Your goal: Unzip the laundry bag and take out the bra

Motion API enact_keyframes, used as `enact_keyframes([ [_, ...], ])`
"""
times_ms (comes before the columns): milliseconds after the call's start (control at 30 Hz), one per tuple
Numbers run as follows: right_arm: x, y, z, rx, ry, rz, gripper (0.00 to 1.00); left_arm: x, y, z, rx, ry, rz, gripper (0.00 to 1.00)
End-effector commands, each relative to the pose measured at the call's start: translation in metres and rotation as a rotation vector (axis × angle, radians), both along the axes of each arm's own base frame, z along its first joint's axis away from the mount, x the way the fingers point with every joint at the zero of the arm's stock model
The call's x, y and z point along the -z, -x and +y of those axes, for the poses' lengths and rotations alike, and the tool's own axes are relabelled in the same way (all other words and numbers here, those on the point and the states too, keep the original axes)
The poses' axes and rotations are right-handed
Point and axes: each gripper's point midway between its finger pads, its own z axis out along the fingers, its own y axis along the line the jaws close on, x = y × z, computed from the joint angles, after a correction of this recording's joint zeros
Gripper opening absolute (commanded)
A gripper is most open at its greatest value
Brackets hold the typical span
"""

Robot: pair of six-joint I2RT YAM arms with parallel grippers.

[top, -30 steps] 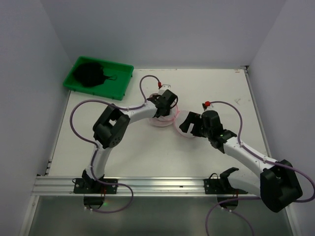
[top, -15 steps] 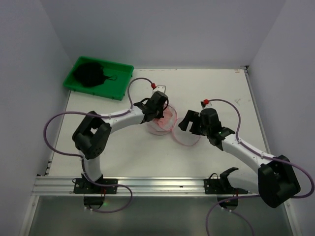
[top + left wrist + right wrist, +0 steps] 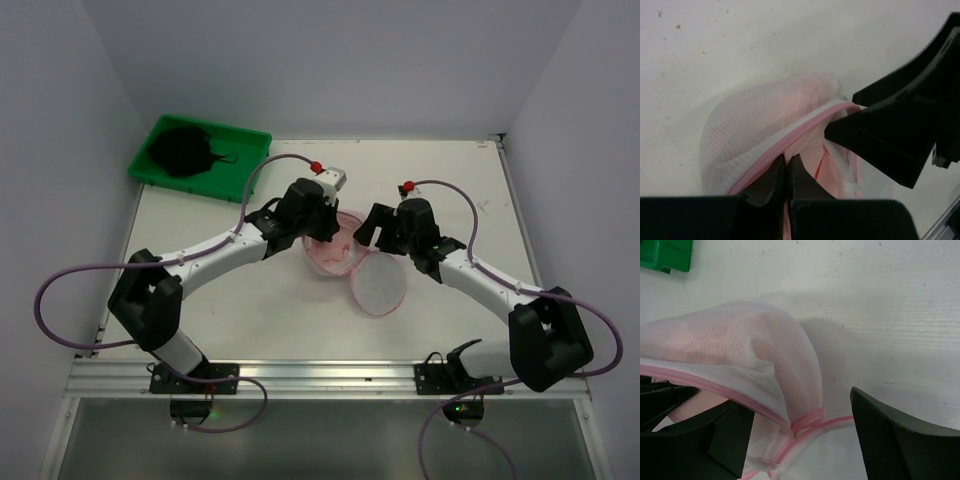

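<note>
The laundry bag lies open mid-table, its mesh dome far and its flat round lid near. Pink fabric shows inside the opening. My left gripper is at the dome's left side. In the left wrist view, my left gripper is shut at the pink zipper rim, with pink material pinched between its jaws. My right gripper is open at the bag's right side. In the right wrist view, my right gripper straddles the spot where the zipper rim joins dome and lid, touching nothing.
A green tray holding a dark bundle stands at the far left corner; its corner shows in the right wrist view. Purple cables loop off both arms. The white walls close in on three sides.
My right gripper has shifted slightly toward the far side. The left arm's elbow has swung out left. The lid has spread flat on the table nearer to me.
</note>
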Motion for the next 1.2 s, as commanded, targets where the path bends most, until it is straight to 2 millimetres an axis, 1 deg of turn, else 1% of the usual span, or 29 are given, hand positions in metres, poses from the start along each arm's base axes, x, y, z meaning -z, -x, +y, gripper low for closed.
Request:
enact_keyframes([
  [0, -0.019, -0.018, 0.001, 0.007, -0.002, -0.07, 0.76, -0.028, 0.012, -0.014, 0.148, 0.049, -0.077, 0.0],
  [33, -0.018, -0.019, -0.004, 0.014, 0.008, -0.07, 0.65, -0.024, 0.013, -0.012, 0.154, 0.039, -0.075, 0.0],
  [100, -0.02, -0.017, -0.01, 0.009, 0.037, -0.089, 0.51, -0.024, 0.014, -0.01, 0.171, 0.032, -0.09, 0.0],
  [133, -0.019, -0.016, -0.014, 0.01, 0.05, -0.094, 0.42, -0.023, 0.016, -0.01, 0.185, 0.034, -0.091, 0.0],
  [167, -0.016, -0.016, -0.022, 0.023, 0.067, -0.085, 0.24, -0.019, 0.02, -0.009, 0.209, 0.034, -0.084, 0.0],
  [233, -0.016, -0.012, -0.033, 0.026, 0.091, -0.085, 0.11, -0.019, 0.021, -0.009, 0.238, 0.023, -0.103, 0.0],
  [267, -0.017, -0.014, -0.04, 0.038, 0.093, -0.087, 0.04, -0.016, 0.026, -0.01, 0.265, 0.024, -0.099, 0.0],
  [333, -0.019, -0.015, -0.049, 0.04, 0.106, -0.096, 0.0, -0.016, 0.031, -0.012, 0.315, 0.023, -0.112, 0.0],
  [400, -0.023, -0.017, -0.05, 0.021, 0.111, -0.105, 0.0, -0.018, 0.042, -0.016, 0.392, 0.042, -0.124, 0.0],
  [433, -0.028, -0.019, -0.049, 0.015, 0.113, -0.107, 0.0, -0.021, 0.045, -0.017, 0.415, 0.051, -0.131, 0.0],
  [500, -0.023, -0.019, -0.043, -0.025, 0.11, -0.082, 0.0, -0.033, 0.053, -0.022, 0.466, 0.099, -0.162, 0.0],
  [533, -0.025, -0.02, -0.038, -0.044, 0.102, -0.073, 0.0, -0.04, 0.055, -0.024, 0.472, 0.124, -0.182, 0.0],
  [567, -0.018, -0.019, -0.033, -0.071, 0.091, -0.048, 0.0, -0.056, 0.055, -0.03, 0.485, 0.179, -0.225, 0.0],
  [633, -0.012, -0.017, -0.024, -0.103, 0.061, -0.022, 0.0, -0.078, 0.057, -0.033, 0.487, 0.242, -0.274, 0.0],
  [667, -0.008, -0.015, -0.021, -0.114, 0.047, -0.008, 0.0, -0.095, 0.055, -0.037, 0.477, 0.298, -0.305, 0.0],
  [700, -0.001, -0.012, -0.016, -0.131, 0.022, 0.012, 0.0, -0.106, 0.054, -0.039, 0.468, 0.331, -0.327, 0.0],
  [733, 0.001, -0.009, -0.012, -0.144, 0.011, 0.016, 0.0, -0.115, 0.052, -0.041, 0.457, 0.36, -0.341, 0.0],
  [767, 0.003, -0.006, -0.009, -0.154, 0.004, 0.024, 0.0, -0.132, 0.047, -0.044, 0.421, 0.419, -0.371, 0.0],
  [800, 0.006, -0.003, -0.006, -0.167, -0.005, 0.034, 0.0, -0.141, 0.044, -0.045, 0.4, 0.449, -0.391, 0.0],
  [833, 0.01, 0.001, -0.004, -0.176, -0.007, 0.045, 0.0, -0.145, 0.039, -0.044, 0.368, 0.473, -0.399, 0.0],
  [867, 0.012, 0.004, -0.002, -0.182, -0.006, 0.05, 0.0, -0.162, 0.03, -0.042, 0.3, 0.536, -0.433, 0.0],
  [933, 0.017, 0.012, -0.001, -0.194, -0.008, 0.066, 0.0, -0.169, 0.018, -0.037, 0.211, 0.579, -0.451, 0.0],
  [967, 0.017, 0.014, 0.0, -0.2, -0.009, 0.068, 0.0, -0.178, 0.006, -0.03, 0.112, 0.626, -0.469, 0.0],
  [1033, 0.019, 0.021, 0.0, -0.205, -0.01, 0.075, 0.0, -0.179, -0.006, -0.022, 0.018, 0.658, -0.472, 0.0],
  [1067, 0.02, 0.023, 0.0, -0.207, -0.01, 0.075, 0.0, -0.182, -0.016, -0.014, -0.074, 0.696, -0.467, 0.0],
  [1133, 0.02, 0.028, 0.0, -0.211, -0.014, 0.081, 0.0, -0.184, -0.023, -0.005, -0.158, 0.747, -0.454, 0.0],
  [1167, 0.021, 0.029, -0.001, -0.205, -0.01, 0.084, 0.0, -0.191, -0.026, 0.0, -0.207, 0.811, -0.446, 0.0],
])
